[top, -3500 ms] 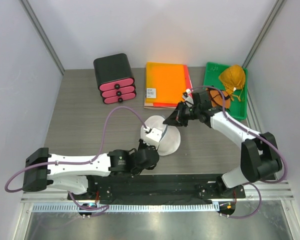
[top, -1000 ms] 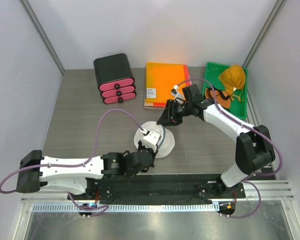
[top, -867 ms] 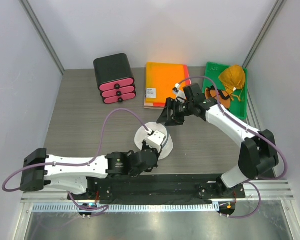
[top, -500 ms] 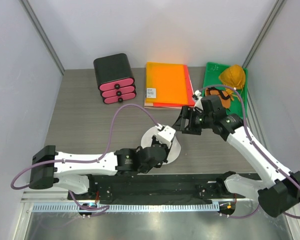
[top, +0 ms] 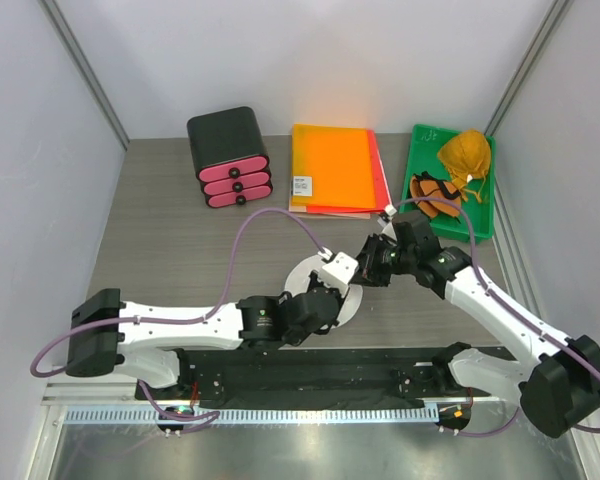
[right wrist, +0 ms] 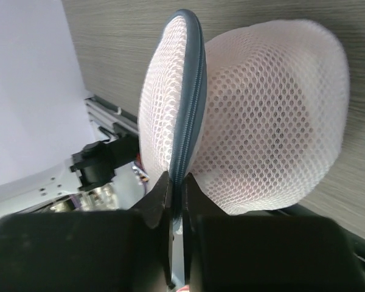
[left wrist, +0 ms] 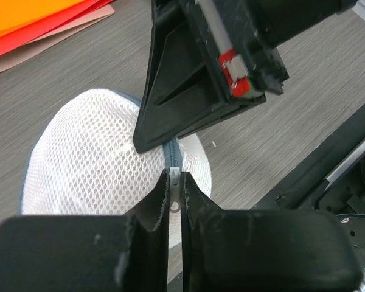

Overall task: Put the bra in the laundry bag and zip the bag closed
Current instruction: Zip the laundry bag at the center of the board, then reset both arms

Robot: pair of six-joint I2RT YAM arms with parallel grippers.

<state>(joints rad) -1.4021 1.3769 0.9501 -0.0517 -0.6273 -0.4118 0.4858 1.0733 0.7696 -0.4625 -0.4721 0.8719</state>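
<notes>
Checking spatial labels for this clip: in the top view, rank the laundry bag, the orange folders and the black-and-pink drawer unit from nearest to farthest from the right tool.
1. laundry bag: its rim is pinched in the right tool, mid-table.
2. orange folders: beyond it, at the back.
3. drawer unit: back left corner.

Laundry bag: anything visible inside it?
Through the mesh of the laundry bag nothing identifiable shows, only a faint shadow. The zipper is shut along the visible rim, so any contents are hidden.

White arm links (top: pixel 170 322), black joints (top: pixel 265 318), purple cables (top: pixel 270 211), black fingers (left wrist: pixel 153 214)
</notes>
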